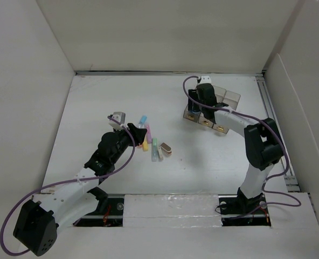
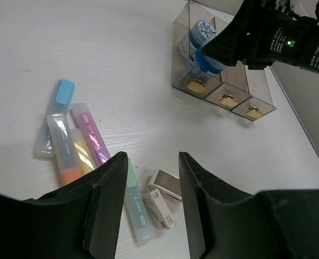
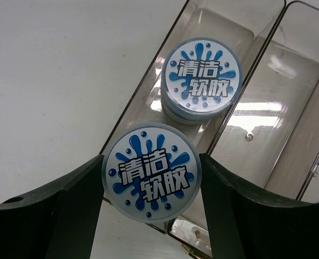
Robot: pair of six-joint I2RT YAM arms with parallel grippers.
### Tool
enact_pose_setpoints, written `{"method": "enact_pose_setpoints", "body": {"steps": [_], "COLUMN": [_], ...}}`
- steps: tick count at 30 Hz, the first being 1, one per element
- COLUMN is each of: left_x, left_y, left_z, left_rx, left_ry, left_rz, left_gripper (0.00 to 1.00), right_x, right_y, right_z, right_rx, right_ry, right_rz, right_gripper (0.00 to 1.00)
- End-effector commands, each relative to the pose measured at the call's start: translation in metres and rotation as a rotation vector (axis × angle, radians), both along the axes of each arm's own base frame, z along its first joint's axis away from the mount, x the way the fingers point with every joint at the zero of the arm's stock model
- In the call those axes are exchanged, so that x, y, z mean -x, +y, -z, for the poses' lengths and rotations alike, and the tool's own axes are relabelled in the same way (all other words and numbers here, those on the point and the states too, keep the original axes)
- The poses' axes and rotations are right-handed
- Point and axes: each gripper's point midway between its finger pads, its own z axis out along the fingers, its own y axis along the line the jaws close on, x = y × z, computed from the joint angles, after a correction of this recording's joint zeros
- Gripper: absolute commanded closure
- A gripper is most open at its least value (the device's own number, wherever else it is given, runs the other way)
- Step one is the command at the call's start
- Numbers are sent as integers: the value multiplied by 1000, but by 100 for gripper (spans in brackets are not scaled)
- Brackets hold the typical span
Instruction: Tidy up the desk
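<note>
1. Reaching over the far right part of the desk [image 1: 111, 97], the right gripper [image 1: 194, 105] is hanging above the translucent bin [image 1: 224, 100] in the top view. The left gripper [image 1: 138, 136] is hovering just beside the highlighters [image 1: 147, 135] near the middle, probably because they are the next loose things to sort.
2. Showing its own fingers, the left wrist view is giving the left gripper [image 2: 151, 162] partly open and holding nothing. The highlighters [image 2: 78, 140] and two small white blocks [image 2: 165, 194] are lying loose on the white top under it.
3. Looking down from the right wrist, the right gripper [image 3: 151, 172] is squeezing a round tub [image 3: 151, 172] by its sides, lid up. It is sitting over the near end of the bin's [image 3: 267, 108] left compartment, where a second tub [image 3: 201, 81] is already lying. I am judging that like is going with like.
</note>
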Motion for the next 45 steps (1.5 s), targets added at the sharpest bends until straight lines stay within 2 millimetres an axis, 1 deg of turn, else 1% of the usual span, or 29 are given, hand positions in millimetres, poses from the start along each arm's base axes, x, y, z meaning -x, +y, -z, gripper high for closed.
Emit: {"method": "enact_pose_setpoints", "body": {"steps": [1, 2, 5, 6, 9, 11, 13, 14, 15, 16, 17, 18, 19, 20, 22, 23, 25, 26, 27, 28, 29, 30, 31, 32, 33, 35, 37, 42, 45], "left_x": [-3, -3, -2, -2, -3, -3, -3, -4, -4, -3, -4, -4, -5, -5, -5, -5, -6, -7, -7, -7, -7, -9, -9, -8, -7, -7, -7, -8, -7], "left_y": [0, 0, 0, 0, -1, -1, -2, -2, -2, -2, -2, -2, -1, -1, -1, -1, 2, 3, 5, 7, 9, 12, 14, 18, 18, 20, 20, 18, 18], "left_z": [-19, -19, -20, -18, -18, -20, -19, -17, -17, -16, -17, -17, -17, -15, -16, -15, -15, -15, -15, -15, -16, -15, -18, -17, -19, -21, -20, -19, -18], "left_rx": [23, 22, 25, 23, 20, 26, 23, 20, 17, 17, 20, 20, 19, 15, 17, 19, 20, 17, 20, 23, 25, 26, 36, 33, 39, 46, 46, 39, 35], "left_ry": [-62, -62, -66, -62, -58, -64, -62, -55, -53, -51, -55, -55, -54, -45, -49, -47, -47, -41, -38, -39, -43, -43, -47, -42, -48, -59, -60, -50, -46], "left_rz": [-6, -6, -3, -3, -3, 0, 0, 0, 0, 2, 0, -3, -6, -6, -8, -11, -27, -35, -49, -57, -68, -90, -101, -119, -119, -125, -126, -117, -114], "left_gripper": [61, 61, 61, 61, 61, 61, 61, 61, 61, 61, 62, 62, 62, 62, 66, 68, 72, 73, 75, 76, 77, 78, 79, 79, 79, 79, 79, 78, 78], "right_x": [-18, -18, -17, -16, -10, -4, 4, 7, 13, 19, 45, 45, 54, 79, 104, 129, 154, 166, 186, 195, 205, 215, 219, 225, 225, 225, 226, 222, 218], "right_y": [6, 6, 9, 7, 14, 16, 26, 31, 34, 40, 62, 62, 72, 91, 110, 127, 139, 145, 152, 154, 158, 155, 153, 148, 148, 144, 146, 153, 164], "right_z": [-35, -35, -38, -43, -57, -77, -93, -91, -102, -105, -109, -109, -111, -97, -82, -68, -51, -44, -31, -23, -16, -2, 6, 25, 26, 36, 46, 59, 63], "right_rx": [-49, -46, -44, -43, -47, -56, -72, -70, -80, -87, -113, -114, -132, -132, -128, -114, -82, -74, -60, -52, -57, -48, -52, -44, -44, -27, -22, 6, 10], "right_ry": [-109, -108, -108, -118, -138, -179, -207, -201, -222, -227, -239, -239, -253, -230, -203, -171, -129, -107, -75, -54, -28, 7, 32, 70, 71, 89, 114, 146, 154], "right_rz": [12, 11, 9, 15, -1, -8, -35, -45, -52, -63, -118, -119, -148, -216, -285, -349, -419, -453, -502, -530, -561, -576, -575, -574, -574, -552, -557, -564, -593], "right_gripper": [42, 41, 32, 25, 14, 10, 9, 9, 10, 16, 48, 48, 63, 82, 88, 89, 83, 72, 65, 58, 48, 43, 39, 36, 36, 42, 44, 44, 43]}}
